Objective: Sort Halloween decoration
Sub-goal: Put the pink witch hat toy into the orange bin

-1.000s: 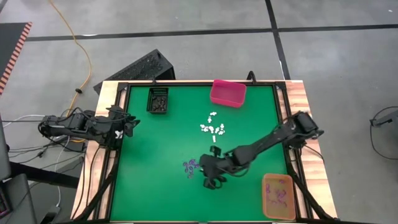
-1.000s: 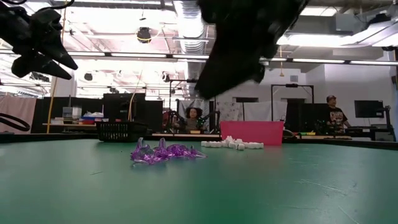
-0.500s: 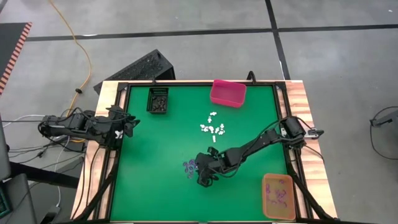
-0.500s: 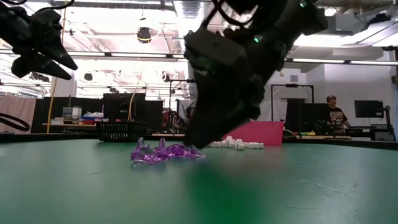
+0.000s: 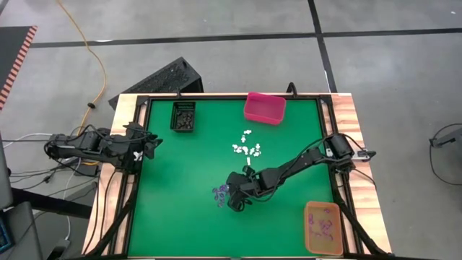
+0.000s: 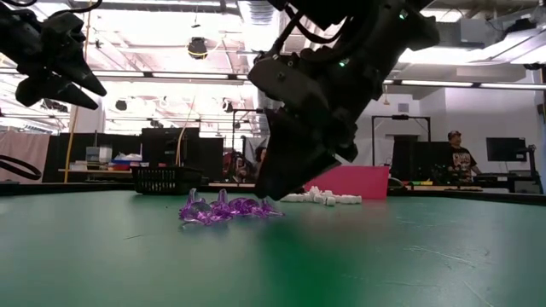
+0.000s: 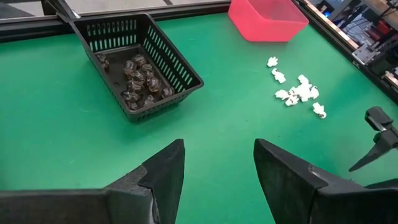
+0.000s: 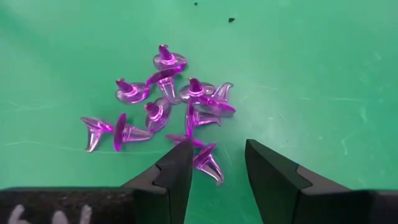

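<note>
right gripper (image 8: 214, 163): open, low over purple trinkets (image 8: 163, 112) mid worktop | risk: may grab two, or knock pile apart | left gripper (image 7: 217, 168): open, waiting by left edge

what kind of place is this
Probably a robotics lab or workshop. The low view shows an open hall with ceiling lights, desks with monitors and people at the back. The high view shows a framed green table with two robot arms on a bare concrete floor.
</note>
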Tool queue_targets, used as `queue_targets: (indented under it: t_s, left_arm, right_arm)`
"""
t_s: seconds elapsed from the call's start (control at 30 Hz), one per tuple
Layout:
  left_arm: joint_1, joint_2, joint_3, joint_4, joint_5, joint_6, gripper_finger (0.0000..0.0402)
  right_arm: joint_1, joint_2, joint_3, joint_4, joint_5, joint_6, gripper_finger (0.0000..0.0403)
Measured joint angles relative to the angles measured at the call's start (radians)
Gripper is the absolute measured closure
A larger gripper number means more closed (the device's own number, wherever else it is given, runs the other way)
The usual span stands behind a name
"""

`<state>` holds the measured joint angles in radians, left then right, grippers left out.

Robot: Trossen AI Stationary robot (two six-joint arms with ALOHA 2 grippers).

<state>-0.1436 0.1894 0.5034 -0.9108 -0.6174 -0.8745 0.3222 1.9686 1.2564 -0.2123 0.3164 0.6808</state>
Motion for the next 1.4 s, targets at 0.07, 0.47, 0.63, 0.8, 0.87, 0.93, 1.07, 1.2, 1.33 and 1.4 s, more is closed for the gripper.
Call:
queue_targets:
  t_s: [0.07, 0.47, 0.63, 0.8, 0.87, 0.93, 1.07, 1.2, 1.33, 1.4]
  left_arm:
    - [0.0, 0.0, 0.0, 0.0, 0.0, 0.0, 0.0219]
    - [0.0, 0.0, 0.0, 0.0, -0.005, 0.0, 0.0219]
    - [0.0, 0.0, 0.0, 0.0, -0.008, 0.0, 0.0219]
    - [0.0, 0.0, 0.0, 0.0, -0.008, 0.0, 0.0219]
    - [0.0, 0.0, 0.0, 0.0, -0.01, 0.0, 0.0219]
    - [0.0, 0.0, 0.0, 0.0, -0.011, 0.0, 0.0219]
    - [0.0, 0.0, 0.0, 0.0, -0.011, -0.001, 0.0219]
    - [0.0, 0.0, 0.0, 0.0, -0.016, -0.002, 0.0219]
    - [0.0, 0.0, 0.0, 0.0, -0.017, -0.002, 0.0219]
    - [0.0, 0.0, 0.0, 0.0, -0.017, -0.002, 0.0219]
  right_arm:
    - [0.0, 0.0, 0.0, 0.001, -0.001, 0.001, 0.0227]
    - [0.01, 0.0, -0.006, -0.02, -0.002, 0.033, 0.0229]
    - [0.009, 0.0, -0.008, -0.011, -0.003, 0.035, 0.0236]
    - [0.011, 0.0, -0.008, -0.015, -0.004, 0.053, 0.024]
    - [0.011, 0.0, -0.008, -0.016, -0.004, 0.054, 0.0242]
    - [0.011, 0.0, -0.008, -0.015, -0.004, 0.056, 0.0244]
    - [0.01, 0.0, -0.008, -0.016, -0.004, 0.091, 0.0249]
    - [0.01, 0.0, -0.008, -0.016, -0.004, 0.108, 0.0253]
    - [0.01, 0.0, -0.008, -0.016, -0.003, 0.123, 0.0254]
    - [0.01, 0.0, -0.008, -0.016, -0.003, 0.124, 0.0254]
